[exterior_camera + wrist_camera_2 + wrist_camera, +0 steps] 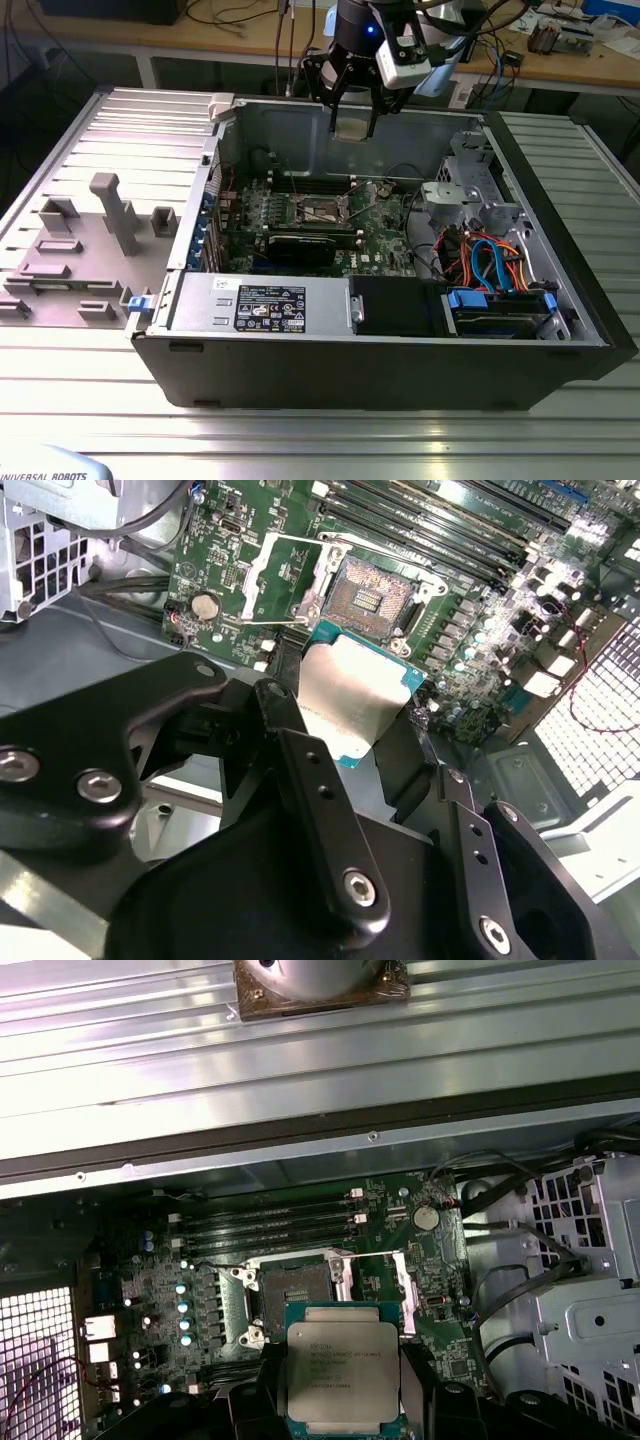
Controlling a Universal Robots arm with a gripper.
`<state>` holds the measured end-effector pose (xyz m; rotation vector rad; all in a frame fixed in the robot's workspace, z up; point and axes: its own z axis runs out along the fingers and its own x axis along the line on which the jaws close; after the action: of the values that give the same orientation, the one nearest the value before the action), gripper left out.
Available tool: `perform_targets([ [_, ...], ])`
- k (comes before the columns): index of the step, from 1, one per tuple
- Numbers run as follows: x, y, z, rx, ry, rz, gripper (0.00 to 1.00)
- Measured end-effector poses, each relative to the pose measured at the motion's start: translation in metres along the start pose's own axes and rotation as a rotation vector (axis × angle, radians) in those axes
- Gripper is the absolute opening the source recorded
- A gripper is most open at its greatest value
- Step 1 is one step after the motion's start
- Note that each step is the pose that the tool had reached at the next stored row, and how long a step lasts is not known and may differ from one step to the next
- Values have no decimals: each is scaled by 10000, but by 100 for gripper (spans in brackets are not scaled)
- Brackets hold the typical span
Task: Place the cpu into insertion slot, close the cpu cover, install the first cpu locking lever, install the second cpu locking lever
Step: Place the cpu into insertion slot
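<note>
Gripper (352,126) pinching the cpu (343,1370) by its edges, hanging above the open computer case (400,370), first wrist view catches its lettered top, second wrist view the bare insertion slot (372,592), well apart beneath

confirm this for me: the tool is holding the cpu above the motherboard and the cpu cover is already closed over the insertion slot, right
Not quite. The cpu cover is not closed: in the second wrist view it lies swung open beside the insertion slot, whose dark centre is bare. The rest is right: the tool holds the cpu above the motherboard.
</note>
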<state>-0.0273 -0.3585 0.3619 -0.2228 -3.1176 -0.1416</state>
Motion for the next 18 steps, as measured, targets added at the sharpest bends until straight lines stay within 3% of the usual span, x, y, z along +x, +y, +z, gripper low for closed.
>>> perform_targets([
  [6, 0, 0, 0, -9, -40, 451, 54],
  [14, 0, 0, 1, -26, -122, 1371, 54],
  [18, 0, 0, 1, -28, -132, 1481, 54],
])
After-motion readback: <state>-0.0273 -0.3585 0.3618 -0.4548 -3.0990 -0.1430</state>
